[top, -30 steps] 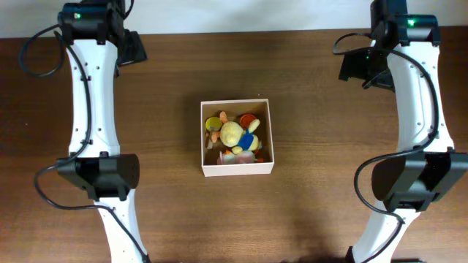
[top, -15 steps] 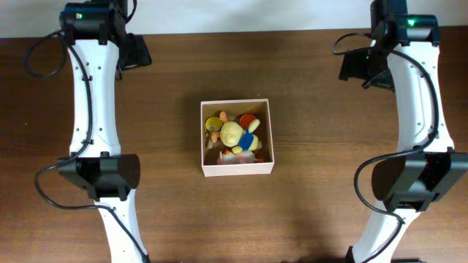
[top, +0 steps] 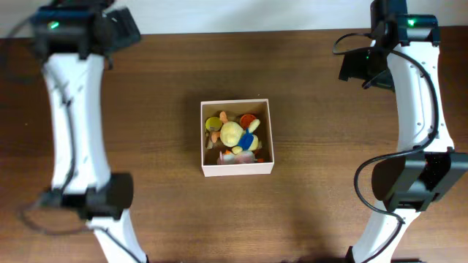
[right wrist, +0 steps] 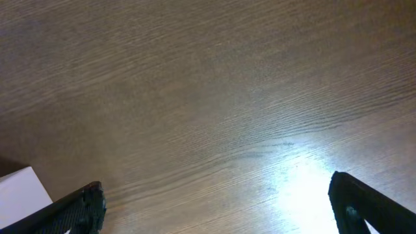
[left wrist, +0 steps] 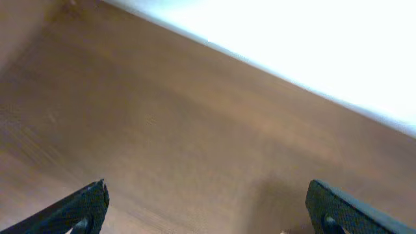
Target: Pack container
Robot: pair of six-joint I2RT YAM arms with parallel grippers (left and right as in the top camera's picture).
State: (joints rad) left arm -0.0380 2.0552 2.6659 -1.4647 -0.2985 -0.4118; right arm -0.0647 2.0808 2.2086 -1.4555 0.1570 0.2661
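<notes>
Cardboard container (top: 238, 169), white-walled, at the centre of the table (top: 146, 109), loaded with a yellow plush toy (top: 232, 134) and smaller pieces. Well apart from the 2 pincers, back toward the bases and inward of each. Wide-spread left gripper (left wrist: 208, 198), holding nothing; right gripper (right wrist: 218, 192) equally wide and bare. Somewhat nearer the right arm: white corner (right wrist: 23, 185) at that wrist view's edge, possibly the box. No loose toys visible outside; probably packed already.

Dark brown wood-grain tabletop (top: 168, 80), square white-walled cardboard box (top: 238, 169), tan inside, with a round yellow plush toy (top: 232, 134), small orange pieces (top: 247, 118), blue bit (top: 249, 140), pink bit (top: 241, 157). White robot arms (top: 73, 124), black joints.
</notes>
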